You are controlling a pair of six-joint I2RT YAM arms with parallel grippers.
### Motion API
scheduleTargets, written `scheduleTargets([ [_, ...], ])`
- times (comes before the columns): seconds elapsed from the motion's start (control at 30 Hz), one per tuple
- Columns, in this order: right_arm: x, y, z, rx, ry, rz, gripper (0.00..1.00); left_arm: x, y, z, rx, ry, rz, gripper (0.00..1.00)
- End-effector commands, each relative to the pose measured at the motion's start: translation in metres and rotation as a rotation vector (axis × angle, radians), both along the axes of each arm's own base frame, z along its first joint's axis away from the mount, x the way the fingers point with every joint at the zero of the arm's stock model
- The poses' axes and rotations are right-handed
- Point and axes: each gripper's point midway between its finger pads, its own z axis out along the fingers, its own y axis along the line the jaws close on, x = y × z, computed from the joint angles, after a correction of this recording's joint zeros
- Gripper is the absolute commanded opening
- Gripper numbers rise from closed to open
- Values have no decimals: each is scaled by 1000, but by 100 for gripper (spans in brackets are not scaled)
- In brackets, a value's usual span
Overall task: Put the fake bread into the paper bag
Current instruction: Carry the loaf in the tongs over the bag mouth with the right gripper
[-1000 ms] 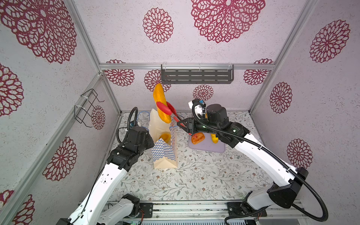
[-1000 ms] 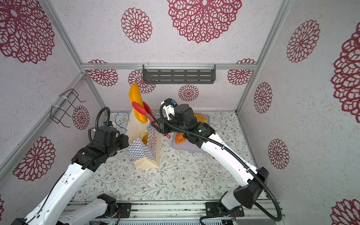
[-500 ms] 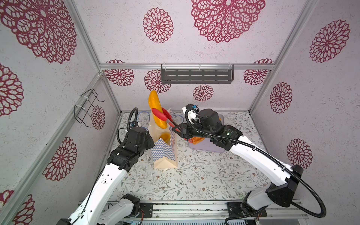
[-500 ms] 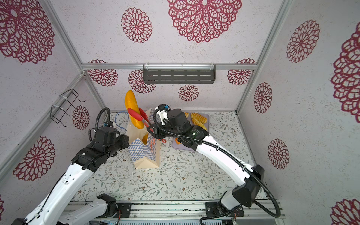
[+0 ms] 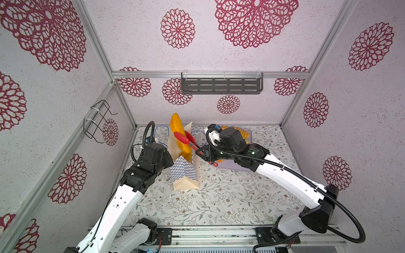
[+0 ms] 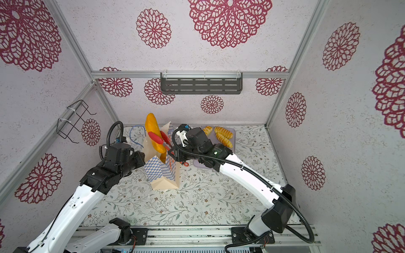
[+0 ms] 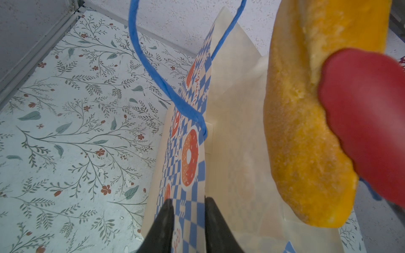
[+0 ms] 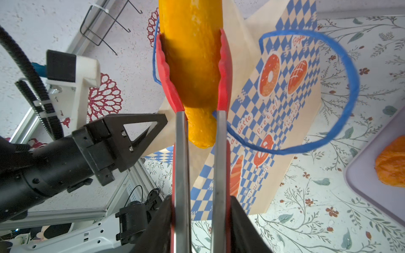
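Your left gripper [image 7: 188, 221] is clamped on the top edge of the bag [image 5: 185, 173]. Its fingers [image 7: 163, 230] straddle the checkered wall, one outside and one inside. In both top views the bag stands upright just left of centre on the floral table [image 5: 230, 197], mouth open, with the left gripper touching its left side.

Your right gripper [image 8: 200, 227] is squeezed onto the two metal arms of the tongs [image 5: 186, 140]. The red tips of the tongs pinch the long roll [image 5: 178, 131] from both sides, about halfway along it. In both top views the roll stands steeply over the bag, leaning toward the upper left. Its upper end rises well above the rim, and its lower end is at the open mouth, close to the cream inner wall. You cannot tell from these views how far in it reaches.

A blue handle [image 8: 350, 87] loops out loose on each side of the bag.

One other piece of bread is already in the bag; the rest lies on the tray [image 5: 228, 167], just right of the bag in the middle of the top views, partly hidden by your right arm.
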Motion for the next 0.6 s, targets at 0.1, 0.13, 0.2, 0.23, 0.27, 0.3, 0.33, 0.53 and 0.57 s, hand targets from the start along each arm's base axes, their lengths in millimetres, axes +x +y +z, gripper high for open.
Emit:
scheduleTargets([
  [0.1,-9,-8,41,87,-73,-8,45,0,3,4,-18,-20,20,27],
  [0.13,-10,-8,40,86,-71,-8,46,0,3,4,-20,-20,19,27],
  [0.2,-10,-8,39,85,-67,-8,48,1,3,4,-20,-21,18,27],
  [0.23,-10,-8,39,84,-68,-6,49,1,2,4,-20,-20,17,27],
  [0.27,-10,-8,40,86,-68,-7,51,2,2,4,-21,-19,15,27],
  [0.3,-10,-9,41,86,-69,-9,52,2,1,4,-23,-19,15,27],
  [0.33,-10,-8,42,87,-71,-9,53,2,1,3,-23,-18,15,27],
  [0.53,-8,-8,47,88,-88,-12,56,0,2,3,-19,-21,15,27],
  [0.57,-8,-9,47,87,-89,-14,56,0,3,3,-17,-19,16,27],
])
